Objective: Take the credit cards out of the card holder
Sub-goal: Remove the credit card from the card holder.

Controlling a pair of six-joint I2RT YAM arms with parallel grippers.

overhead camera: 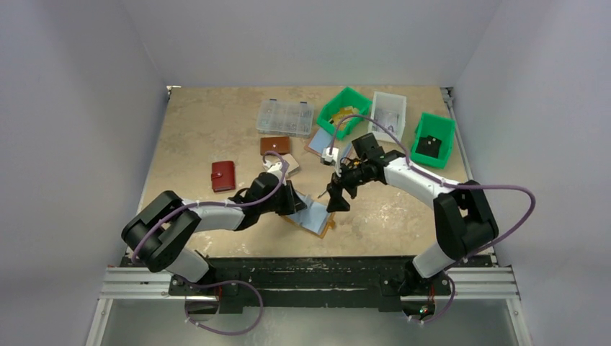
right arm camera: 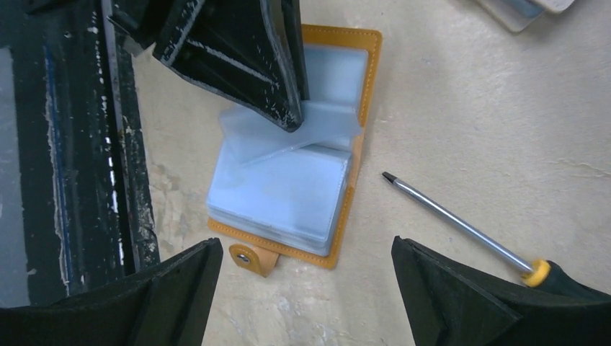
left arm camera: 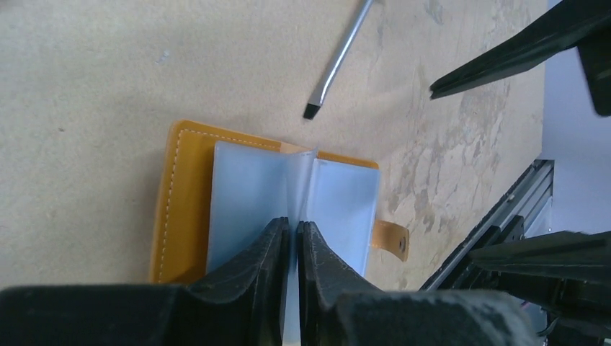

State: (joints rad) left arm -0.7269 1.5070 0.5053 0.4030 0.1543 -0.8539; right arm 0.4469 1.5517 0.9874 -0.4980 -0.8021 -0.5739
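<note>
Nearest the bases, just past the front rail [overhead camera: 317, 268]: the card holder [right arm camera: 369, 72], mustard leather, lying open and flat on the table [overhead camera: 209, 122], snap tab [right arm camera: 248, 257] sticking out at one edge. Inside, the pale blue credit cards [right arm camera: 277, 194], stacked in the slots and, by the look of it, not yet out.

Over the fold, the left gripper [left arm camera: 293, 223], clenched tight on a pale blue sheet [right arm camera: 324, 124] and holding it raised and askew above the rest. Cannot tell whether card or sleeve page. Just beyond, the right gripper [right arm camera: 305, 245], spread wide and grasping nothing, hovering above the tab end of the holder. Beside that, a screwdriver [right arm camera: 461, 225] flat on the table, tip near the holder but apart from it.

Possible trouble from here:
- Tugging a bound sleeve rather than a card, and so dragging or lifting the whole holder, with nothing pinning it down.
- Slipping off thin, slick plastic under so narrow a pinch.
- Creasing the sheet by drawing it sideways against its slot.
- Clipping the screwdriver, or the left fingers, with the open right fingers on the way down into such a tight space.
- Pushing the holder toward the rail and over the table's front edge.

Farther back, well apart: a red wallet [overhead camera: 223, 176], a brown wallet [overhead camera: 274, 145], then a clear compartment box [overhead camera: 286, 117], green bins [overhead camera: 326, 114] and a white bin [overhead camera: 372, 115].
</note>
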